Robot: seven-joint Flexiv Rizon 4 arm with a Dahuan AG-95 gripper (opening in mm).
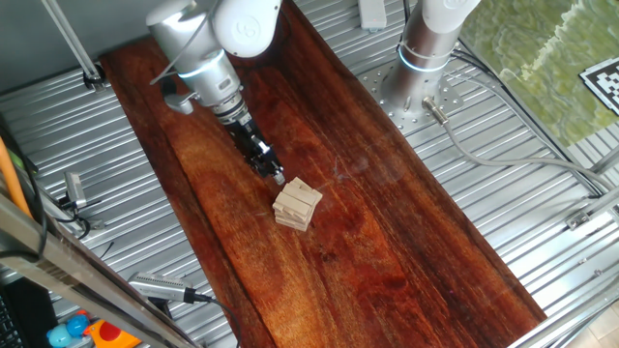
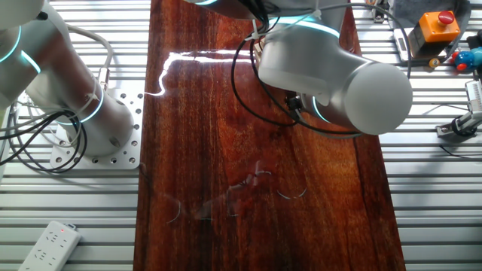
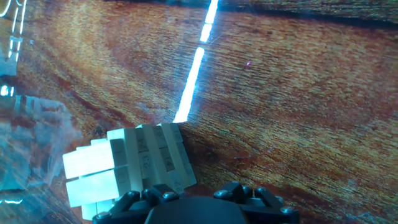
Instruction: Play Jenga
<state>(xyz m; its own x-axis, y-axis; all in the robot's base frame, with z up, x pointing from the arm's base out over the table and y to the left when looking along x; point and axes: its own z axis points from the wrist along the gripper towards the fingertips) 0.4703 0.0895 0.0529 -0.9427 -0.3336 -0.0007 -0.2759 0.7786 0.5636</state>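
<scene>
Jenga (image 1: 297, 204) sits on the dark wood board (image 1: 387, 251), roughly mid-board, slightly toward the arm's side; small pale stack, crossed layers, top blocks slightly skewed against the ones beneath; one block on the near-left side sticks out a bit in the hand view (image 3: 127, 171).

Gripper (image 1: 278, 178) is angled down from the upper left, tip just beside the stack's upper-left corner — touching or a hair off, cannot tell from this fixed view; finger state also unreadable: the tip looks narrow and pale grey, but whether the fingers are pressed together or slightly apart I cannot tell; nothing visibly pinched between them.

Hand view: black gripper body (image 3: 205, 205) fills the bottom edge; Jenga directly ahead and left of it, close; bright light streak (image 3: 196, 68) reflects across the board above the stack.

Other fixed view: the arm's big white-grey joint (image 2: 335, 79) hangs over the board (image 2: 203, 150) and hides both stack and gripper; black cables (image 2: 248, 83) loop around it; a second arm's base (image 2: 83, 113) sits on the ribbed metal table (image 2: 68, 203) to the left of the board; white power strip (image 2: 49, 245) at the lower left corner; orange box with a red button (image 2: 438, 26) upper right.
</scene>
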